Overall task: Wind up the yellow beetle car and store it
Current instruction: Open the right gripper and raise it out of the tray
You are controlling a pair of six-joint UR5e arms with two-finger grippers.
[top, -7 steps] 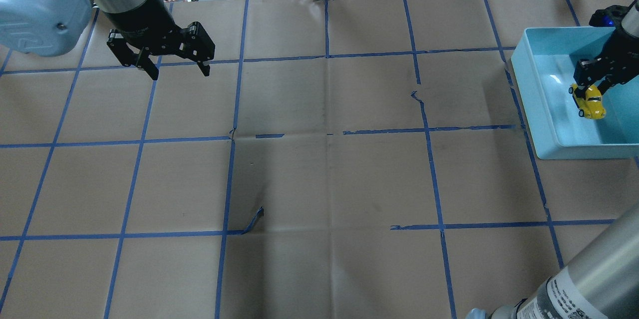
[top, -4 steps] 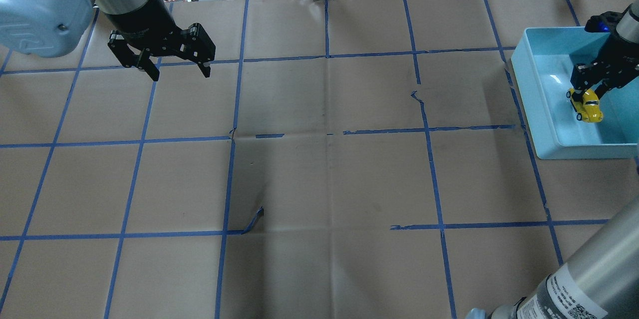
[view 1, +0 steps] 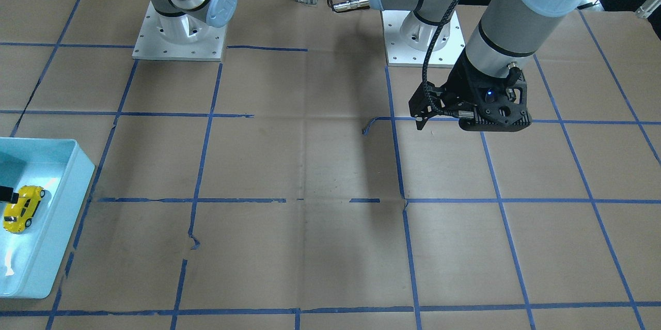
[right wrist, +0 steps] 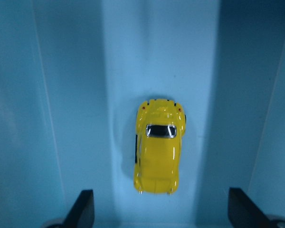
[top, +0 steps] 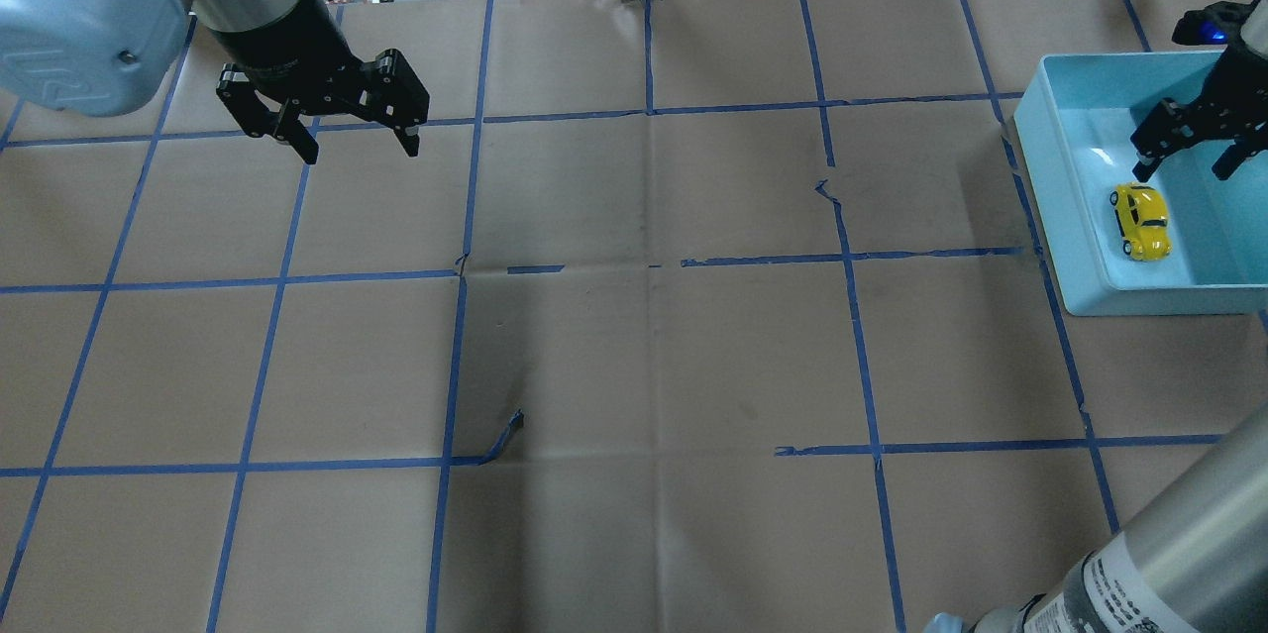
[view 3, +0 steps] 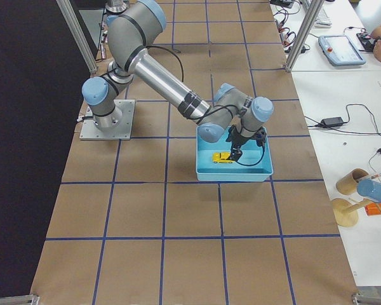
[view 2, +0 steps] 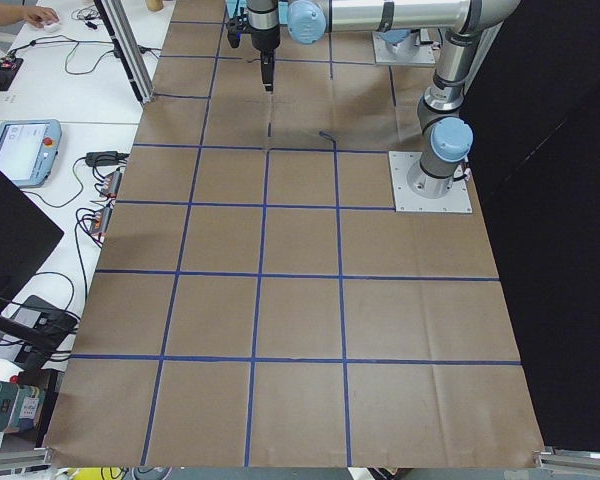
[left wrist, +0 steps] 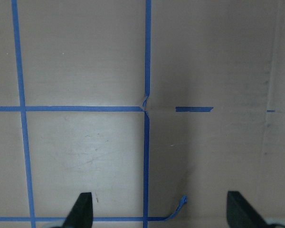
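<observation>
Two risks stand out to me, and both lie in the tray. Nearest along the brown paper-covered table (top: 644,356), a loose curl of blue tape (top: 507,433) lifts off the grid, well apart from anything that matters. Further on, the shallow light blue plastic tray (top: 1065,217) holds the small yellow beetle-shaped toy car (top: 1139,221). The car sits on its wheels on the smooth floor, close to the tray's near wall and to the wall facing the table's middle, touching neither. Just beyond and above it hangs the right arm's black two-finger gripper (top: 1186,163), jaws spread wide and holding nothing. If the spring is wound, which I cannot tell, I'd expect the car could roll along its length and knock a wall. A finger drifting sideways when the arm lifts away could also clip the car or the tray's rim and shift it. The car's long axis runs near to far, roughly parallel to that inner wall. In the right wrist view the red tail lights sit at the end away from the fingers (right wrist: 83,209), so the nose points toward them. Far across the table, the left arm's black gripper (top: 359,150) hovers with jaws wide apart, empty.
</observation>
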